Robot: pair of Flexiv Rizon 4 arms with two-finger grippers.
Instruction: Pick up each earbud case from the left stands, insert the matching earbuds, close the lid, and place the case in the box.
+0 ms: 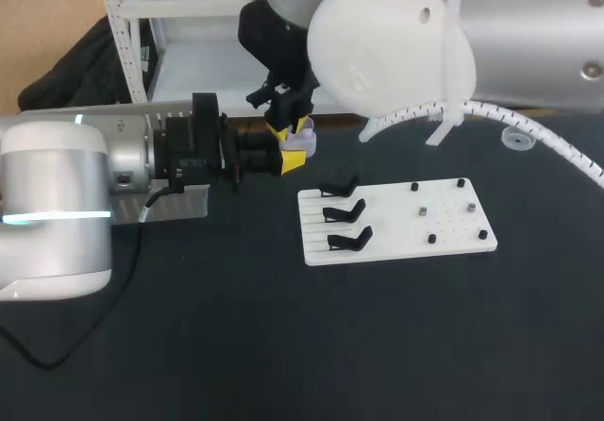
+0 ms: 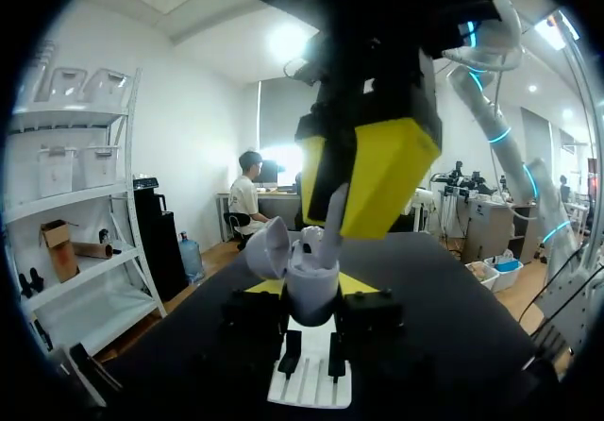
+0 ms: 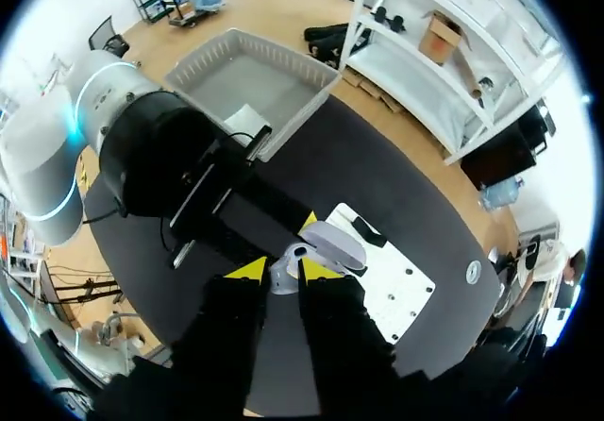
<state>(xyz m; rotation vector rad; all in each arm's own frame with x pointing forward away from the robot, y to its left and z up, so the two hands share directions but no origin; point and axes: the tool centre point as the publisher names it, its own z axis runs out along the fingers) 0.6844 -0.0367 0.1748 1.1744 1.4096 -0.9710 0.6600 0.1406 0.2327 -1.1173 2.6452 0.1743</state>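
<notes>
Where your two grippers meet above the far side of the table, the small white earbud case (image 1: 304,141) hangs in the air, clamped from both sides between the yellow tips of your left gripper (image 2: 312,294). Its rounded lid (image 2: 267,248) is tipped open to one side. Your right gripper (image 3: 283,272) comes down on it from directly above, its fingers drawn nearly together on a white earbud (image 2: 313,238) that sits at the case's open mouth. Under the case and a little nearer the right side lies a flat white rectangular stand board (image 1: 453,223). Along its left edge stand three black angled holders (image 1: 342,214), none with a case on it. A few small dark pegs (image 1: 431,239) dot its right half. The board rests on the table's dark, matte cloth surface (image 1: 283,345). A small clear round disc (image 1: 514,139) lies on the cloth beyond the board's far right corner. Behind your left arm, at the table's left, sits the pale grey plastic box (image 3: 250,81), open at the top, with something white lying in it that I cannot make out.
</notes>
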